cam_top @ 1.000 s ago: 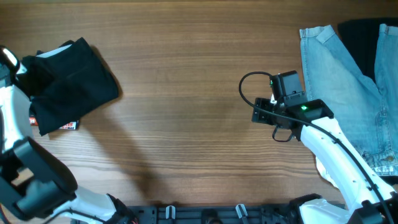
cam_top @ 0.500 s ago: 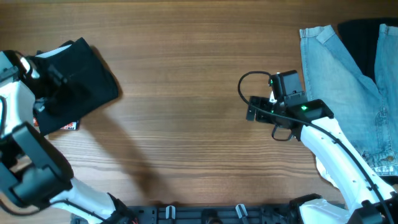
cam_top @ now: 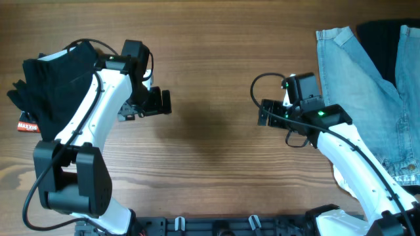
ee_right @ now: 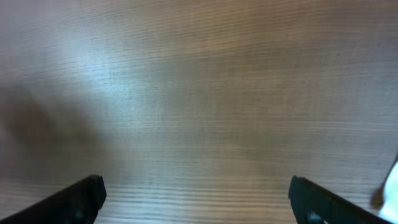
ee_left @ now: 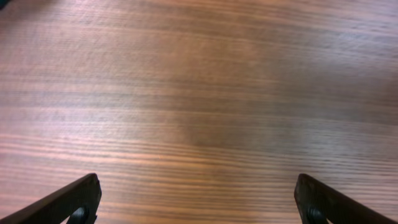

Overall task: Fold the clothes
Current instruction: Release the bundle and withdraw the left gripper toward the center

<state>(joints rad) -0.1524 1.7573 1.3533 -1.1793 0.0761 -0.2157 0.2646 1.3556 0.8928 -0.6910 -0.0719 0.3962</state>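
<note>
Two grippers: both were mine, both hung over bare wood, and both had nothing in them.
My left gripper [cam_top: 161, 103]: it was open very wide. It held nothing and touched nothing.
My left fingers [ee_left: 78, 202]: my wrist camera saw only the two dark tips, far apart in the bottom corners, with plain wood between them.
My right gripper [cam_top: 262, 113]: it was open very wide too. It held nothing and touched nothing.
My right fingers [ee_right: 81, 198]: the two dark tips sat far apart at the bottom, with only wood between them.
The table [cam_top: 210, 52]: it was brown wood with long lines in it.
The black garment [cam_top: 56, 85]: it lay in a bunched heap at the far left of the table. My left arm reached across its right side, but my left gripper was well apart from it.
The red tag [cam_top: 27, 123]: it peeked out at the heap's lower left side, with white letters on it.
The denim [cam_top: 361, 92]: it was light blue and lay at the far right, near my right arm but apart from my right gripper.
The other black garment [cam_top: 390, 39]: it lay in the top right corner, touching the denim.
</note>
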